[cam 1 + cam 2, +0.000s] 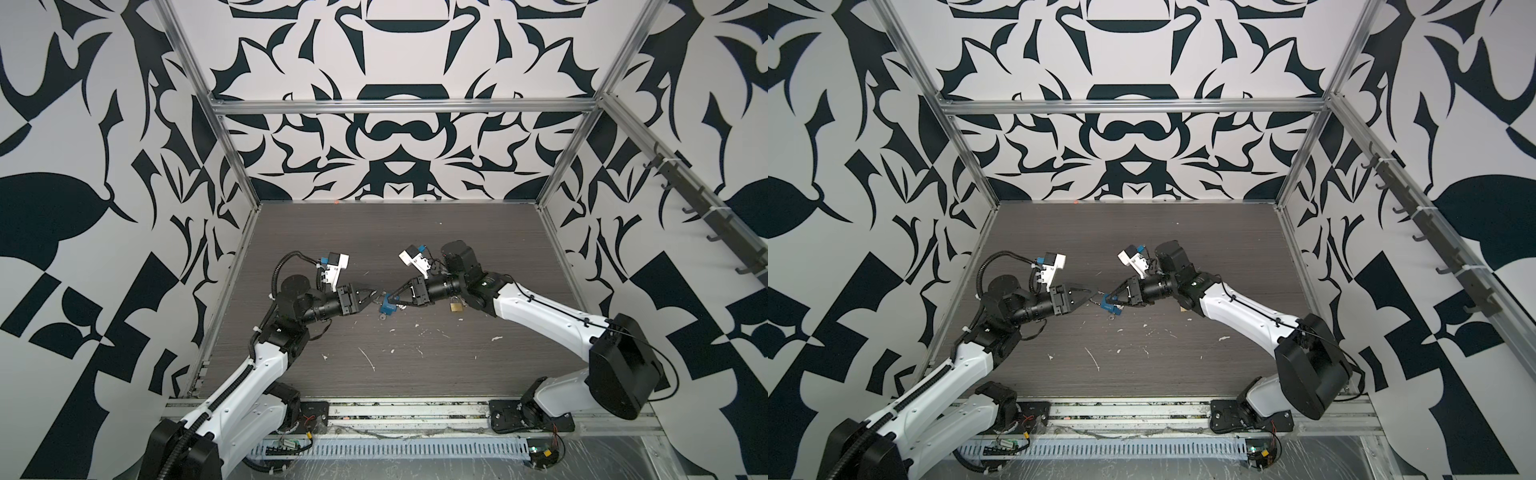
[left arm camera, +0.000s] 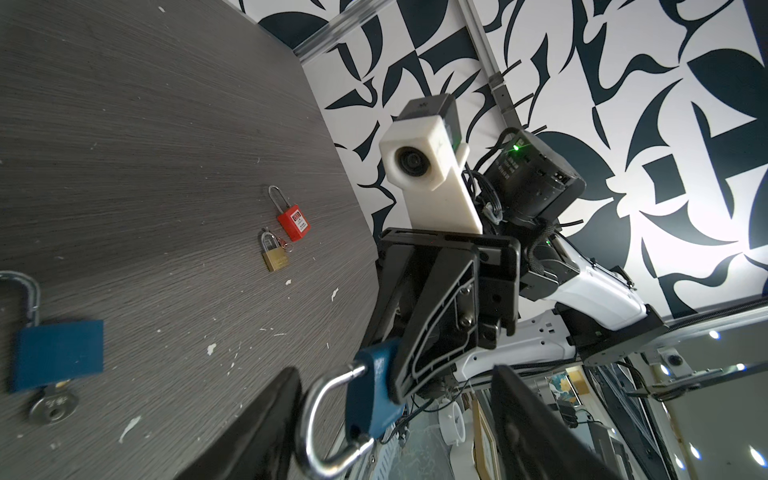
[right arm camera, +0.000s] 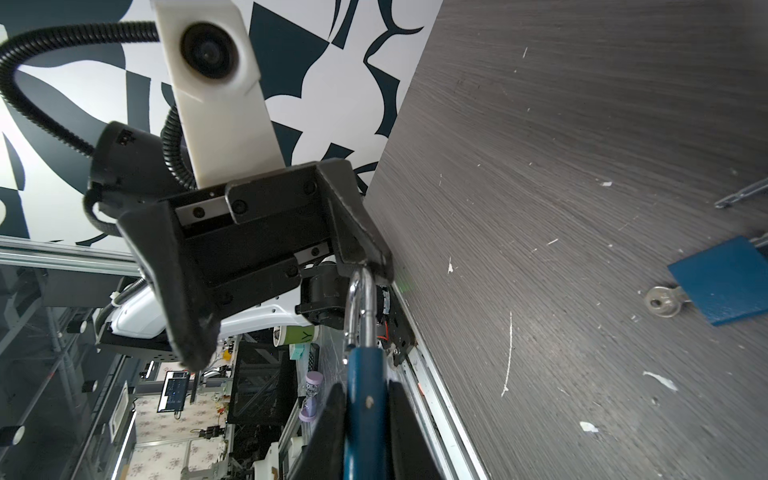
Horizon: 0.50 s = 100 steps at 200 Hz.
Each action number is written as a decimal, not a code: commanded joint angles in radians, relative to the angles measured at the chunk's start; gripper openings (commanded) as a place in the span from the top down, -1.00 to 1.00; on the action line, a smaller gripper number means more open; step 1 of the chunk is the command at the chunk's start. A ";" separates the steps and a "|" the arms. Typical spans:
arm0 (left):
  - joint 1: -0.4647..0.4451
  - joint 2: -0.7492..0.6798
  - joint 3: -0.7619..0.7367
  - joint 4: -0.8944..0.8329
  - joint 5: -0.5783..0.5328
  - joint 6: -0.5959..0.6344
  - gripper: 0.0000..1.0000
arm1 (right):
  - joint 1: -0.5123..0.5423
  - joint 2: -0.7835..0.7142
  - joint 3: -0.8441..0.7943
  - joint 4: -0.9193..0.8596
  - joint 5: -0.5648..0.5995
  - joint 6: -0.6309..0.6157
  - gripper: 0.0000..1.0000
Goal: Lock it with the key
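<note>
Right gripper: pressed onto the body of a blue padlock, which it holds clear of the table. The shackle sticks out past its fingertips, straight at the left gripper. Judged a presenting hold: body clamped firm, working end left free for the other arm.

Left gripper: spread wide, holding nothing. In the right wrist view one of its fingers touches the top of the shackle loop, and the other stands well off to the side. Likely reason: a single finger set against the loop to push it into the body while the right gripper braces.

Whether the shackle is already seated cannot be told, as the free leg ends right at the body's edge. The keyhole end is hidden between the right fingers.

Key: not in either gripper. It sits in the base of a second blue padlock lying flat on the table beneath the two grippers.

Red padlock and brass padlock lie side by side on the table beyond the right gripper, well apart from the work.

Risk noted: a one-finger push may twist the padlock in the pinch.
</note>
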 commanded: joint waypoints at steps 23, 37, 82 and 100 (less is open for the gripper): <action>0.003 0.045 0.017 0.079 0.093 0.041 -0.49 | -0.013 -0.022 0.019 0.101 -0.070 0.028 1.00; 0.003 0.048 0.022 0.054 0.091 0.056 -0.48 | -0.015 -0.020 0.014 0.098 -0.064 0.027 1.00; 0.004 0.051 0.017 0.057 0.080 0.054 -0.17 | -0.021 -0.019 0.010 0.108 -0.067 0.031 1.00; 0.003 0.048 0.009 0.063 0.072 0.052 0.02 | -0.021 -0.007 0.010 0.109 -0.078 0.032 1.00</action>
